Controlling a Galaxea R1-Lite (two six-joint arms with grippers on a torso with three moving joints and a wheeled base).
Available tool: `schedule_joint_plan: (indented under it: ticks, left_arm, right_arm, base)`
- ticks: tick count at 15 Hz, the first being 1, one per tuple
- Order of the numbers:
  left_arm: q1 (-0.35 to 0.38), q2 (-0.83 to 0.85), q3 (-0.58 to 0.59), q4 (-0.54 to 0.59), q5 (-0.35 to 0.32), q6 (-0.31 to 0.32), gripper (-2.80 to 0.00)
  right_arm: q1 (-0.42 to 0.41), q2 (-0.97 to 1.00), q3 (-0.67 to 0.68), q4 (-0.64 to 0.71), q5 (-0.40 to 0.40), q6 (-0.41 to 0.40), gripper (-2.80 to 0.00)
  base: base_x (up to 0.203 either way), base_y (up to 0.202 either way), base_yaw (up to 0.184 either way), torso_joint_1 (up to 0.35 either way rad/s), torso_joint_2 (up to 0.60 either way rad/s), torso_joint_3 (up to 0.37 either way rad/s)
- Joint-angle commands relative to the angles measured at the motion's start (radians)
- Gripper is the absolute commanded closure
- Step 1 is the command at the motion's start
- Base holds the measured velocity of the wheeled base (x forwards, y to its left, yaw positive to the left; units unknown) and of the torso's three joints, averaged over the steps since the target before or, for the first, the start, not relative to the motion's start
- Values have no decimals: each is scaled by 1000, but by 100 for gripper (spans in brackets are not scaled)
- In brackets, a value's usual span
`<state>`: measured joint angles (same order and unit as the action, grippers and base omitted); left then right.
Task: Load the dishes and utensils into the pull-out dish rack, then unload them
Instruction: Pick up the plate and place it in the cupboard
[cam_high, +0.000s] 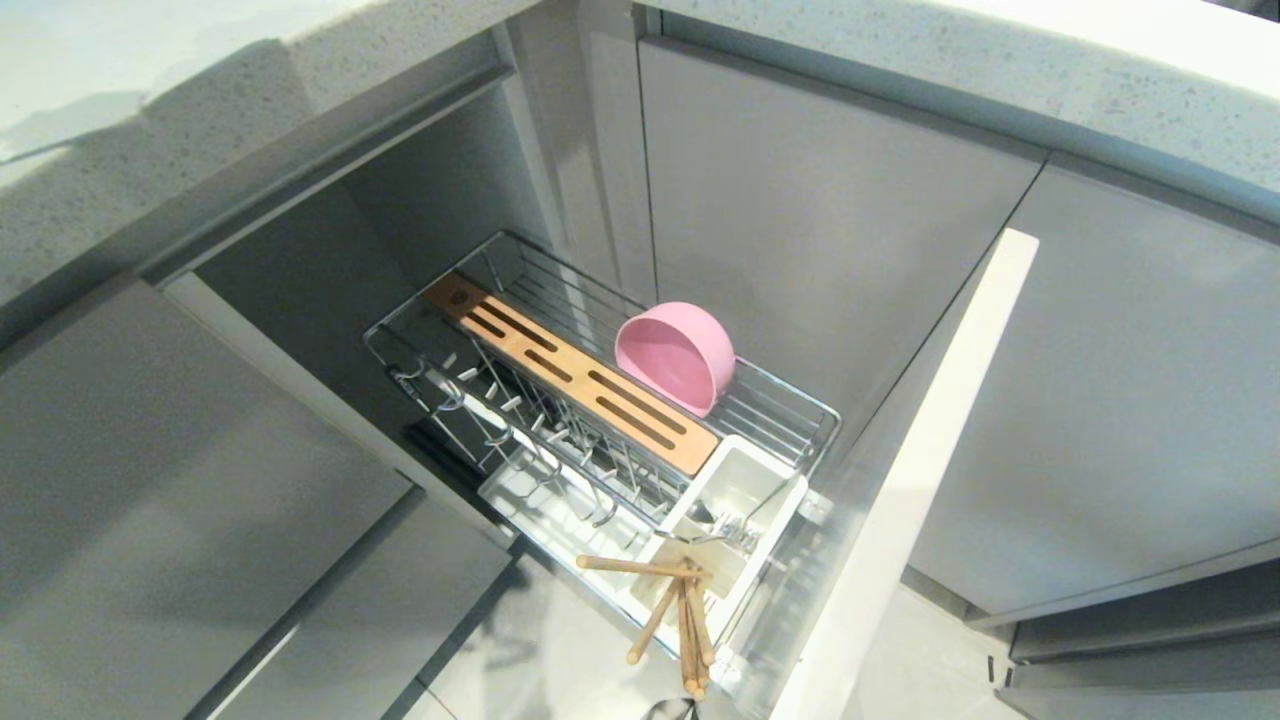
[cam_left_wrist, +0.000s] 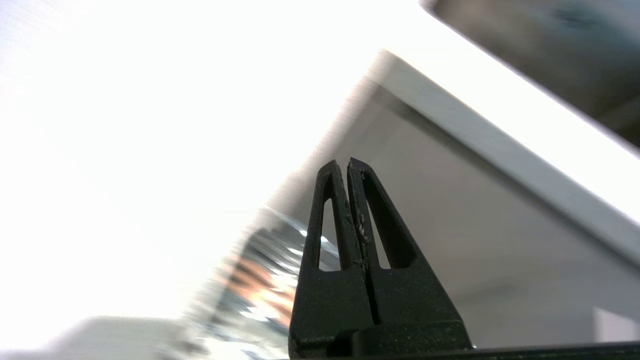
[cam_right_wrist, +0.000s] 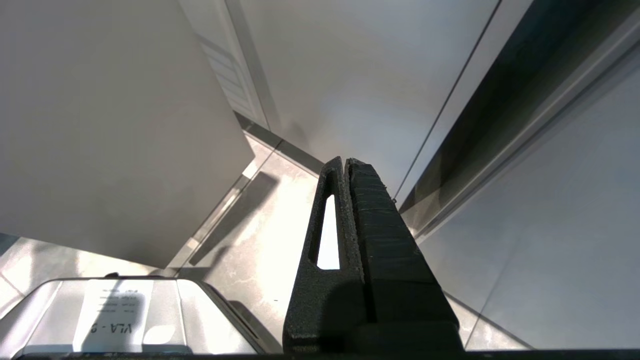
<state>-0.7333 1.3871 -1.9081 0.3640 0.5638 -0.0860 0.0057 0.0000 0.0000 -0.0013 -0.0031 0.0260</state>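
Note:
The pull-out dish rack (cam_high: 800, 405) stands drawn out from the cabinet, with its pale front panel (cam_high: 905, 480) at the near right. A pink bowl (cam_high: 675, 357) rests tipped on its side against the wire wall, beside the slotted wood strip (cam_high: 570, 385). Wooden chopsticks (cam_high: 683, 610) lean out of the white utensil box (cam_high: 770, 500), and a silver fork-like utensil (cam_high: 712, 527) lies inside it. Neither gripper shows in the head view. In the left wrist view my left gripper (cam_left_wrist: 347, 162) is shut and empty, with the rack (cam_left_wrist: 250, 280) blurred behind it. My right gripper (cam_right_wrist: 345, 161) is shut, parked over the floor.
Grey cabinet fronts (cam_high: 830, 230) flank the rack on both sides under a speckled countertop (cam_high: 1000, 60). A grey drawer front (cam_high: 180, 520) stands at the near left. The robot's own base (cam_right_wrist: 125, 315) shows in the right wrist view above the glossy floor (cam_right_wrist: 260, 235).

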Motion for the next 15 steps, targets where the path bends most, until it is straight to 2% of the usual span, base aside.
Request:
schedule_joint_plan:
  ticks: [1,5,7,8,10,11,12,15]
  left_arm:
    - [125,-11,-29,19,-3,66,0]
    - [437,-103,-21,96,-67,167,0]
    - [574,-167,-11,150,-130,252,0]
    - [653,-188,-8,172,-169,274,0]
    - [790,-245,0,211,-259,300,0]
    - [817,-275,6,232,-302,308,0]
    - [847,-295,20,248,-309,311,0]
    - [1006,-316,68,257,-346,307,0]
  right_arm:
    - [0,0,2,0,0,0,0]
    - [0,0,2,0,0,0,0]
    - [0,0,2,0,0,0,0]
    - [0,0,2,0,0,0,0]
    - [0,0,2,0,0,0,0]
    - [0,0,2,0,0,0,0]
    - [0,0,1,0,0,0,0]
    - [0,0,2,0,0,0,0]
  base:
    - [0,0,0,0,0,0]
    - [0,0,0,0,0,0]
    - [0,0,0,0,0,0]
    - [0,0,0,0,0,0]
    - [0,0,0,0,0,0]
    - [0,0,0,0,0,0]
    - [0,0,0,0,0,0]
    - [0,0,0,0,0,0]
